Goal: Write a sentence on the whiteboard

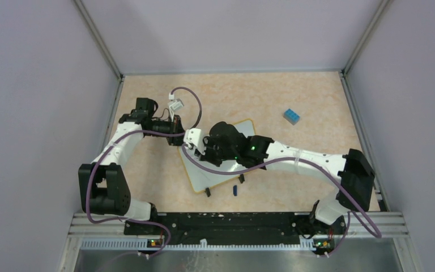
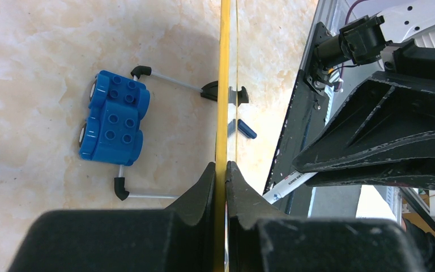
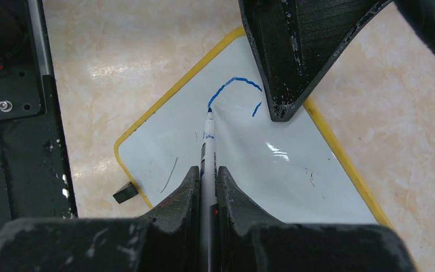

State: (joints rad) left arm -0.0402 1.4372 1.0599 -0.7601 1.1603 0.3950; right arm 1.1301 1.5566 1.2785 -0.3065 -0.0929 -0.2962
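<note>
Whiteboard (image 1: 207,177) sits at an angle on the desk (image 1: 300,164) in the middle of the workspace, just ahead of the arm bases. Its yellow rim shows at the near and far corners, and from above the right arm covers most of its face. Two black clip feet (image 1: 207,192) stick out along its near edge. The left fingers (image 2: 222,170) are closed tight on the board's rim on its left side, with the yellow strip pinched between the two pads. The left wrist view looks straight along that edge, so the board shows there only as a thin yellow line. The right fingers (image 3: 207,173) are clamped on a marker (image 3: 208,139), which points away from the wrist with its tip touching the white surface. Blue lettering (image 3: 235,82) has barely begun: one curved stroke arcs from the marker tip up and to the right. A short separate dash lies just beside the stroke's far end, next to a black arm part. A few faint grey marks lie elsewhere on the face. A small blue piece (image 1: 234,190), which looks like the marker's cap, lies on the desk between the two clip feet, just off the board's edge. A blue studded block (image 1: 292,117) lies well apart, toward the far right of the desk.
</note>
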